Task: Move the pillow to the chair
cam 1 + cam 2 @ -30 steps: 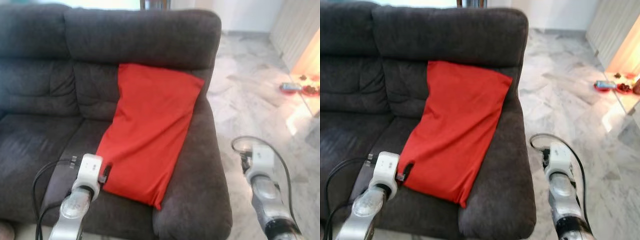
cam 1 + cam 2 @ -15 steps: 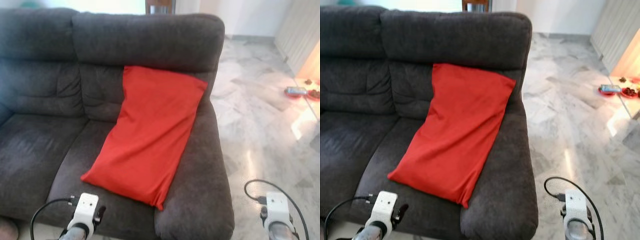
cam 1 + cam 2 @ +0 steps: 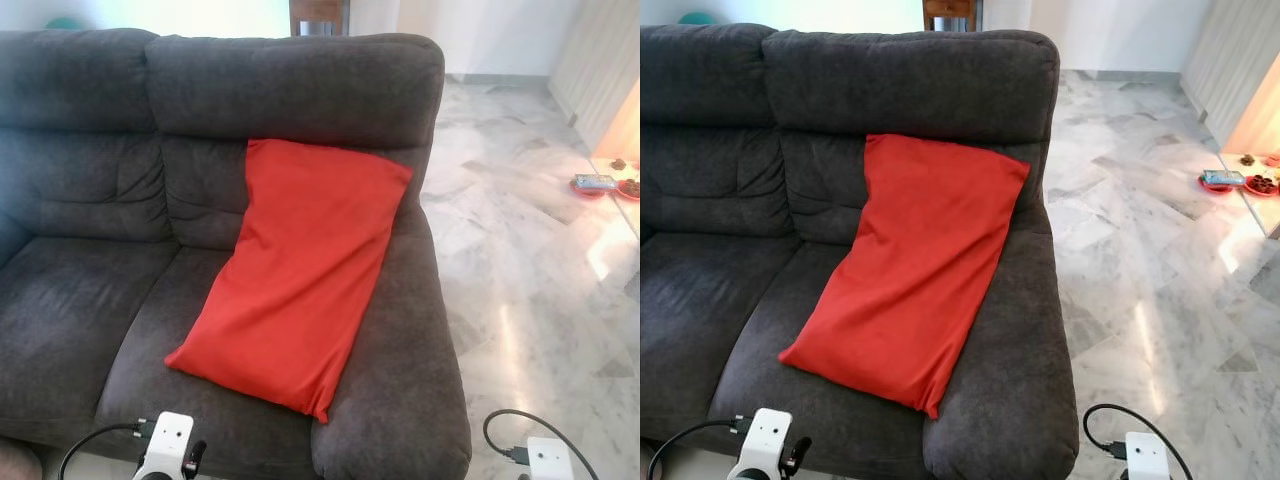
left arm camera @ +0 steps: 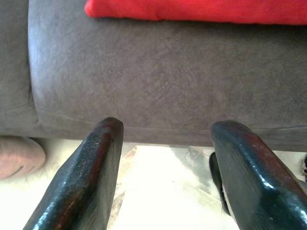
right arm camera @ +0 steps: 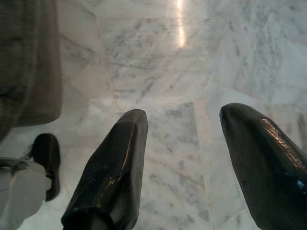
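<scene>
The left tool, fingers spread and empty, hangs before the front edge of the dark grey sofa. The right tool (also spread, empty) hangs over the marble floor. The red pillow lies slanted against the sofa's backrest, apparently resting partly on its right armrest.

red pillow | leaning on grey sofa | marble floor
</scene>
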Available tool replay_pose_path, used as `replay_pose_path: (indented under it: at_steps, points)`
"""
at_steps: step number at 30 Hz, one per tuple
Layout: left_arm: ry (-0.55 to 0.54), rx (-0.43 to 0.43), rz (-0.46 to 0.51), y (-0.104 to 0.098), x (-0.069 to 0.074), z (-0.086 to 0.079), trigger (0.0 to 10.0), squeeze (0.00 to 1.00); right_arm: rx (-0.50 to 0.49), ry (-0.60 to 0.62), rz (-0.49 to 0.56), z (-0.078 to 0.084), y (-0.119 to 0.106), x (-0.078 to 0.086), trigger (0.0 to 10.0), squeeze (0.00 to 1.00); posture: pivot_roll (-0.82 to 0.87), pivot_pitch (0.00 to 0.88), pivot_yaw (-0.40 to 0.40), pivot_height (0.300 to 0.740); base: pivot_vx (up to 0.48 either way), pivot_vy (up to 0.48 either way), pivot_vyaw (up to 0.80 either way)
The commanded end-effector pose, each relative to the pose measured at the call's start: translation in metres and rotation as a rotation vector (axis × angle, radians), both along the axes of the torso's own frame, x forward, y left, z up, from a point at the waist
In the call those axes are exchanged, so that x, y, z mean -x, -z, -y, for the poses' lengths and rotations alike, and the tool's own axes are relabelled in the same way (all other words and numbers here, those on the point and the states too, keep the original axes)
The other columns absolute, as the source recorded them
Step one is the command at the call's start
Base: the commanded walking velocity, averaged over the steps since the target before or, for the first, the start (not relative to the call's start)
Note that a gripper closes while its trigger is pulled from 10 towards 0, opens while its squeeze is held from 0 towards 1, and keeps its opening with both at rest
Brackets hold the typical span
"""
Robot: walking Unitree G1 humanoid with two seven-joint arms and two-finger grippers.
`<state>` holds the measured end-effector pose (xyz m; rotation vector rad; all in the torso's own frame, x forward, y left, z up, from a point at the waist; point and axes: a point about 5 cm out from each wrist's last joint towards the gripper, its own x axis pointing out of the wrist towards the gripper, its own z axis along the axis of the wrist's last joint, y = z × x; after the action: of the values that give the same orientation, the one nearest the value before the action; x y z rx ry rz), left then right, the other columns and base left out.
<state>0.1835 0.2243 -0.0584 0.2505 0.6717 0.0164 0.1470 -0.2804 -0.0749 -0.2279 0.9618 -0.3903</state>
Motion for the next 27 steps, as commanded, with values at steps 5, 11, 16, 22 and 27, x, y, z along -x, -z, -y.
replay_pose_path:
  at_steps: [5,11,16,22,27]
  points:
    - [-0.015,0.012,0.008,0.002,0.001,0.002,10.0,0.00,-0.023,-0.020,0.006,-0.007,0.001,-0.004,10.0,0.00,0.07,0.066,0.014,0.740,0.000,0.000,0.00]
    - [0.002,0.022,0.028,0.002,-0.001,0.008,10.0,0.00,-0.028,-0.025,0.012,-0.009,0.001,-0.005,10.0,0.00,0.07,0.057,0.013,0.740,0.000,0.000,0.00]
    - [0.007,0.021,0.022,0.003,-0.001,0.009,10.0,0.00,-0.035,-0.029,0.004,-0.010,0.002,-0.004,10.0,0.00,0.07,0.050,0.012,0.740,0.000,0.000,0.00]
    - [0.011,0.021,0.015,0.005,0.002,0.009,10.0,0.00,-0.043,-0.036,0.003,-0.012,0.003,-0.003,10.0,0.00,0.07,0.041,0.013,0.740,0.000,0.000,0.00]
    - [0.013,0.021,0.020,0.005,0.002,0.009,10.0,0.00,-0.053,-0.038,0.005,-0.014,0.004,-0.002,10.0,0.00,0.07,0.040,0.016,0.740,0.000,0.000,0.00]
